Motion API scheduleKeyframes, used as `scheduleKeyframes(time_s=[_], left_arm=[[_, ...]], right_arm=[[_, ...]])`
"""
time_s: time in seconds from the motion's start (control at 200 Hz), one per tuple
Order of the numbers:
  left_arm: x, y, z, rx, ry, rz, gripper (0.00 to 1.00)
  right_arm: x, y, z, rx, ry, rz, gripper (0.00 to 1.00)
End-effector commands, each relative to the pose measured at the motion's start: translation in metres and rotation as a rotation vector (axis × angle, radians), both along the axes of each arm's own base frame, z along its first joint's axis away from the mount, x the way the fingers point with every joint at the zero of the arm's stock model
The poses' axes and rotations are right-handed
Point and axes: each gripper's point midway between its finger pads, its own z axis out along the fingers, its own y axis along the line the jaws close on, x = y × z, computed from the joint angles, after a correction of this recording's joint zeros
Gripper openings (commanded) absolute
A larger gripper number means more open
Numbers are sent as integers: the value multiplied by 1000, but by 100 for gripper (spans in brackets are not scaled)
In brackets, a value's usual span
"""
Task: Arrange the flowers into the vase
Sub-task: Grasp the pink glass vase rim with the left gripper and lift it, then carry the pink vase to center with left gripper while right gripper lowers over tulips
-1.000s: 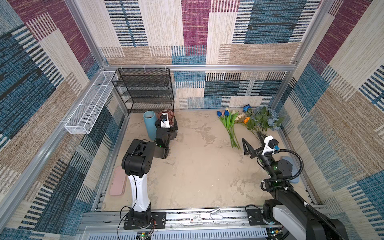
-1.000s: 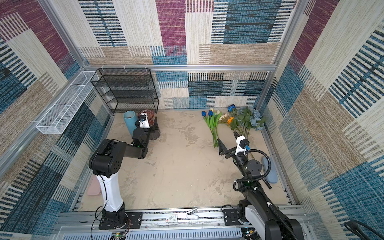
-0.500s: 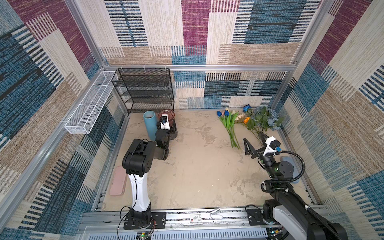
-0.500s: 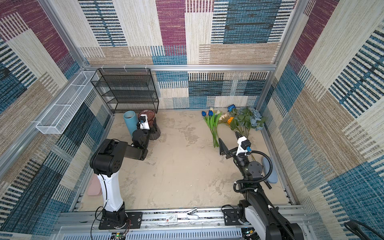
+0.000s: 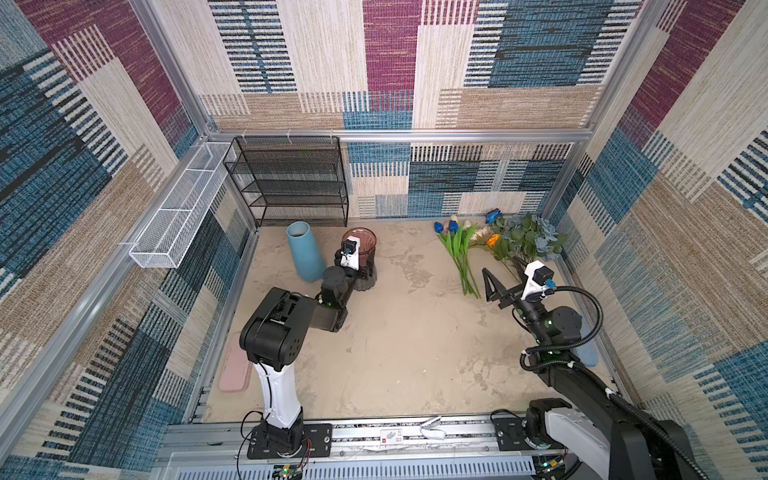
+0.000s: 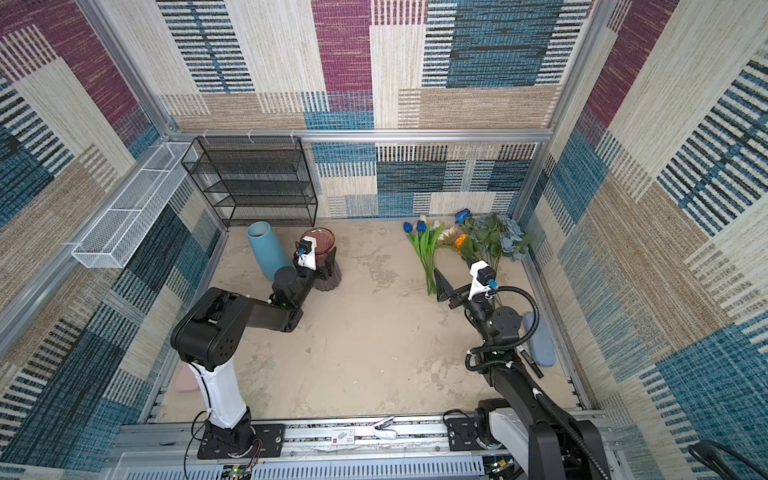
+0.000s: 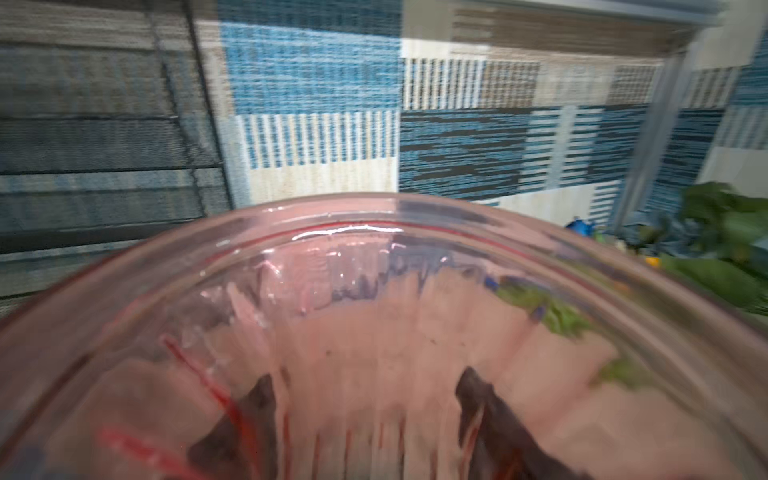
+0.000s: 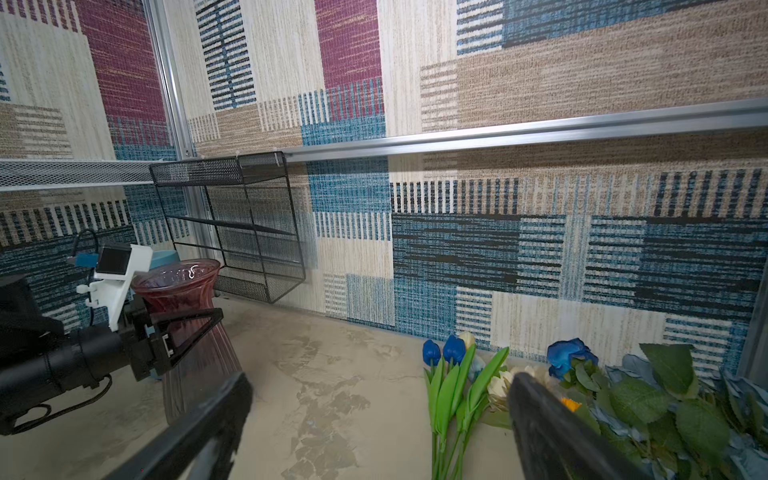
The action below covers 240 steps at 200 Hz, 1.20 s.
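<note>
Left gripper point(image 5: 363, 270): jaws clamped on the pink vase point(image 5: 360, 242), which stands upright near the back wall. A blue vase point(image 5: 305, 253) stands just beside it, with a black wire shelf point(image 5: 291, 183) behind. Right gripper point(image 5: 504, 280): jaws spread wide, near the stem ends. The flowers point(image 5: 459, 253) lie flat in the back right corner, stems running frontward and blooms toward the wall.

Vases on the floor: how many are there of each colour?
Blue vase: 1
Pink glass vase: 1
Total: 2
</note>
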Motion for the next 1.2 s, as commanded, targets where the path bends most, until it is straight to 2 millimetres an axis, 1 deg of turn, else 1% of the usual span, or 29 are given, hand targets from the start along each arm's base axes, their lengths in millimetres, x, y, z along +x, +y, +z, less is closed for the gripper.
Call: scheduleKeyframes(time_s=[0.0, 0.12, 0.195, 0.28, 0.315, 0.401, 0.516, 0.586, 0.631, 0.651, 0.711, 0.746, 0.836, 0.866, 0.876, 0.997, 1.197], left_arm=[[-25, -40, 36, -65, -106, -157, 16], [-49, -95, 37, -74, -111, -324, 16], [-62, -123, 34, -85, -100, -414, 15], [-75, -147, 27, -77, -92, -479, 14], [-80, -156, 25, -72, -93, -497, 14], [-92, -174, 17, -48, -96, -531, 14], [-93, -174, 8, -48, -70, -520, 13], [-92, -175, 1, -37, -63, -516, 14], [-92, -175, -2, -34, -60, -518, 16], [-92, -176, -1, -33, -62, -523, 19], [-95, -177, 0, -30, -66, -538, 47], [-96, -177, 2, -30, -70, -541, 57], [-98, -175, 2, -20, -76, -539, 80], [-98, -175, 2, -13, -79, -536, 96], [-98, -174, 2, -11, -79, -535, 99], [-99, -169, -2, 19, -87, -511, 99], [-102, -159, -7, 37, -74, -492, 99]], right_arm=[[4, 7, 11, 4, -35, 40, 100], [17, 7, 6, 5, -6, 39, 100], [29, 7, 3, 6, 30, 30, 100], [47, 7, 5, 1, 102, 25, 100], [53, 9, 8, -11, 119, 36, 100], [62, 10, 6, -12, 172, 37, 100], [76, 5, 1, 41, 262, 7, 99], [80, 9, -5, 55, 315, 30, 98], [81, 12, -9, 55, 342, 47, 97], [81, 12, -10, 55, 350, 49, 97], [81, 12, -14, 59, 367, 43, 98], [80, 11, -16, 59, 374, 36, 98], [77, 9, -18, 60, 383, 24, 99], [77, 9, -17, 59, 384, 25, 99], [76, 9, -17, 58, 385, 24, 99], [79, 7, -19, 48, 415, 12, 100], [91, 0, -20, 76, 482, -38, 100]])
